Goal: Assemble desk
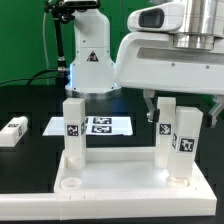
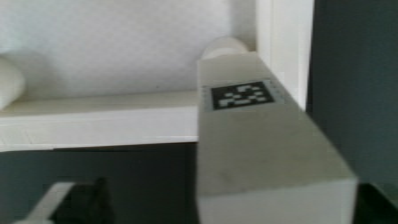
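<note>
Desk assembly, one leg short. The desk panel (image 1: 110, 170) lies rim-up on the black table (image 1: 30, 165) at the front of the exterior view. Three legs stand on it: the left leg (image 1: 73, 125) at that view's left, and the rear right leg (image 1: 166, 122) and front right leg (image 1: 186, 145) close together at its right. The fourth leg (image 1: 12, 132) lies loose on the table, well apart from the panel, and the front left socket (image 1: 70, 185) is empty. The gripper (image 1: 182, 112) hangs over the two right legs, jaws wide, holding nothing. In the wrist view a tagged leg (image 2: 249, 120) stands between the fingers, touching neither, and I cannot tell whether it is fully seated. Risks, as I judge them: a lift or sideways move with a finger grazing that leg would tip or unseat it. Closing off-centre would push it against its neighbour. A low sweep towards the fourth leg could clip the left leg or shift the panel.
</note>
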Controlling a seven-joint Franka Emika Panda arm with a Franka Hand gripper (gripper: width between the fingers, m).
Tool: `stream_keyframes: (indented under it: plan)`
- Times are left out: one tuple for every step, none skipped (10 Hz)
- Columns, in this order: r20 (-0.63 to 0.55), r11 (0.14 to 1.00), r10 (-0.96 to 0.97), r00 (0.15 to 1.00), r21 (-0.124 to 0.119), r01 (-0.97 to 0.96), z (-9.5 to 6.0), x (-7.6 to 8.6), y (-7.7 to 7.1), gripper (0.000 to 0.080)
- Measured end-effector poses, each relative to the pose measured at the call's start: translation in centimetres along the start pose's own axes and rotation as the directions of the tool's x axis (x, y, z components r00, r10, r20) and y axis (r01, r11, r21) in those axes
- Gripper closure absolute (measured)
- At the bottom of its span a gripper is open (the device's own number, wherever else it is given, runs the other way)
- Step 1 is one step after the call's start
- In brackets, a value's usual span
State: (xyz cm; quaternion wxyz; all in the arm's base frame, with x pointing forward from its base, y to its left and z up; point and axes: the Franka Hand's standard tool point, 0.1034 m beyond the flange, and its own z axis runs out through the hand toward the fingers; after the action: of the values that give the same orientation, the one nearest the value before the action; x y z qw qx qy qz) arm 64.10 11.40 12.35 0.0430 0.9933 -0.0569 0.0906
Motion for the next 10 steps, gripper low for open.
stream_keyframes:
  plan:
    - [0.001, 0.999, 0.034, 0.999, 0.000, -0.034, 0.02, -0.03, -0.05, 0.0349]
    - [0.001, 0.999, 0.041, 0.999, 0.000, -0.041, 0.04, -0.03, 0.01, 0.0349]
    - [0.002, 0.995, 0.102, 0.995, 0.001, -0.102, 0.08, -0.07, -0.04, 0.0488]
    - [0.003, 0.983, 0.184, 0.983, 0.000, -0.184, 0.15, -0.10, 0.00, 0.0510]
    - [0.003, 0.971, 0.238, 0.971, -0.001, -0.238, 0.17, -0.10, 0.00, 0.0510]
    - [0.004, 0.957, 0.288, 0.957, 0.000, -0.288, 0.19, -0.12, -0.01, 0.0510]
    - [0.004, 0.929, 0.371, 0.929, -0.001, -0.371, 0.22, -0.13, 0.00, 0.0510]
    - [0.006, 0.883, 0.469, 0.883, 0.000, -0.469, 0.28, -0.10, 0.08, 0.0510]
    - [0.012, 0.812, 0.584, 0.812, -0.003, -0.584, 0.31, -0.06, 0.32, 0.0510]
    - [0.021, 0.736, 0.677, 0.735, -0.012, -0.677, 0.35, 0.01, 0.47, 0.0509]
